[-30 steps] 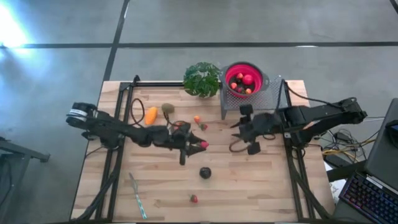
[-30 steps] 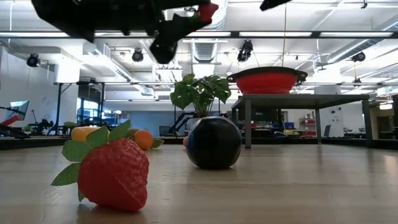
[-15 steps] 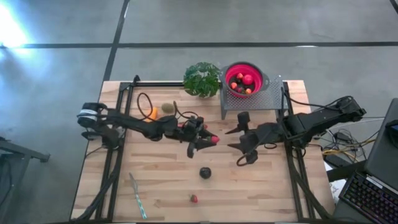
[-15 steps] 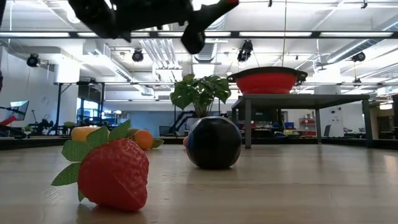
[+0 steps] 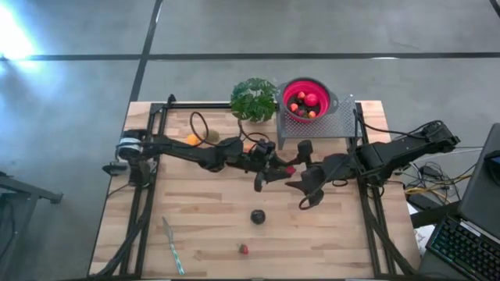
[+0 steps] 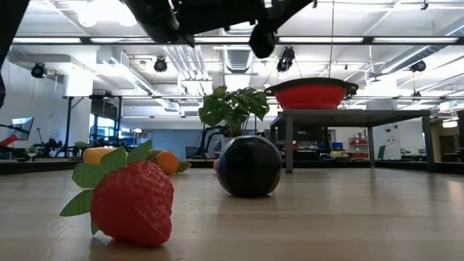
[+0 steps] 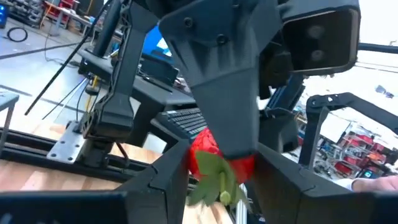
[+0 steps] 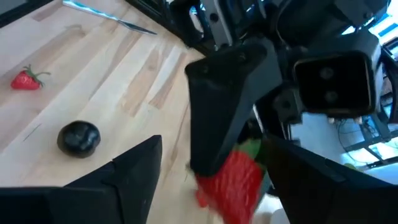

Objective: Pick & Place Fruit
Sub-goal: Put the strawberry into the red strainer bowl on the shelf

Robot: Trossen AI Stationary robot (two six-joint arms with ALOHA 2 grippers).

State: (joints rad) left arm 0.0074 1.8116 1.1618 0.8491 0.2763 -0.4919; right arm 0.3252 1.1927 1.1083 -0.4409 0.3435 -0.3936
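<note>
We see the left gripper (image 5: 283,168) reaching across the middle of the table (image 5: 203,234), its fingers clamped on a red strawberry (image 5: 290,168); in the left wrist view that strawberry (image 7: 214,163), green leaves hanging down, sits pinched between the two dark fingers (image 7: 163,180). Directly facing it, at its 3 o'clock in the high view, the right gripper (image 5: 300,175) stands with its jaws spread apart, one finger on each side of the strawberry (image 8: 233,179) as the right wrist view shows, and we cannot tell whether those fingers (image 8: 134,168) touch the fruit.

Moving outward on the high view, a dark round fruit (image 5: 258,216) lies on the table at 7 o'clock from the held strawberry, and a second small strawberry (image 5: 244,249) lies beyond it nearer the table's front edge. In the low view this strawberry (image 6: 130,201) is closest, with the dark fruit (image 6: 249,167) behind it. A thin pale stick (image 5: 172,245) lies toward the front left. At 10 o'clock, by the left arm, sit an orange piece (image 5: 191,140) and an olive-brown kiwi (image 5: 211,135). At the back stands a leafy green plant (image 5: 253,98), and just beside it, on a raised grey stand (image 5: 332,125), a red bowl (image 5: 323,92) holding several small fruits (image 5: 305,102).
</note>
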